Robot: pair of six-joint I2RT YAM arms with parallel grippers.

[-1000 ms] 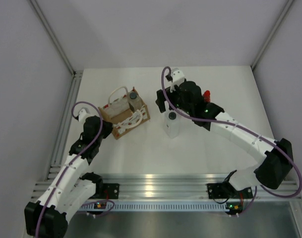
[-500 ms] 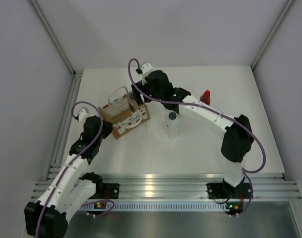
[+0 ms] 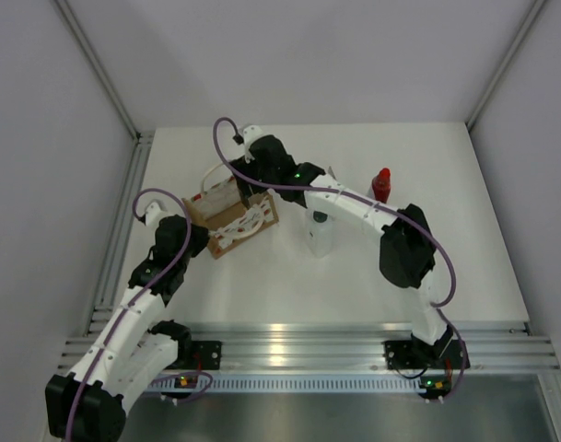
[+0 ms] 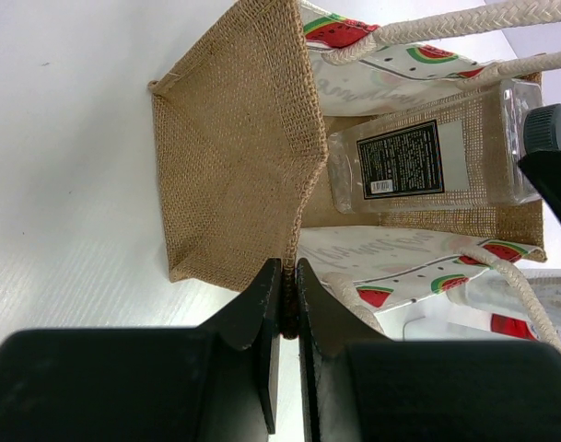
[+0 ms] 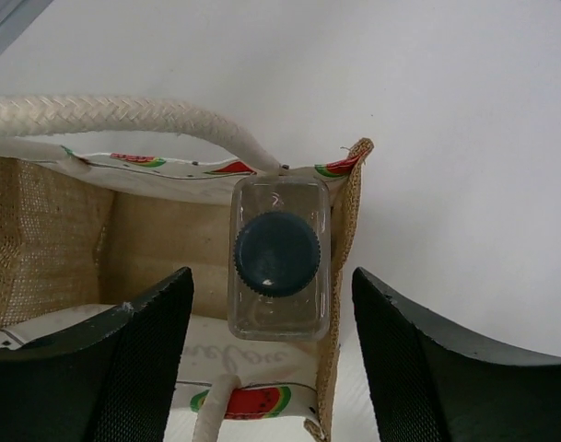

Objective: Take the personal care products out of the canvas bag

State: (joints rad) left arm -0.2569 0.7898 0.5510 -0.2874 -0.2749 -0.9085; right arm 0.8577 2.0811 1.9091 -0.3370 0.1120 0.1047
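Note:
The canvas bag point(image 3: 246, 221) stands left of centre. My left gripper point(image 3: 201, 238) is shut on the bag's burlap edge point(image 4: 289, 221), with the jaws pinching the fabric. The pale dark-capped bottle point(image 5: 278, 258) stands inside the bag and also shows in the left wrist view point(image 4: 427, 166). My right gripper point(image 5: 271, 276) is open right above it, with one finger on each side of the cap and not touching it. The white bottle with grey cap point(image 3: 321, 232) stands on the table right of the bag. The red bottle point(image 3: 381, 184) stands farther right. The flat silvery tube is partly in view behind my right arm.
The bag's white rope handles point(image 5: 123, 115) arch beside the bottle on its far and near sides. The right arm point(image 3: 354, 207) stretches across the table over the white bottle. Grey walls close in the back and both sides of the table.
My right arm has swung left from above the white bottle to above the bag. The left arm and the bag have stayed still.

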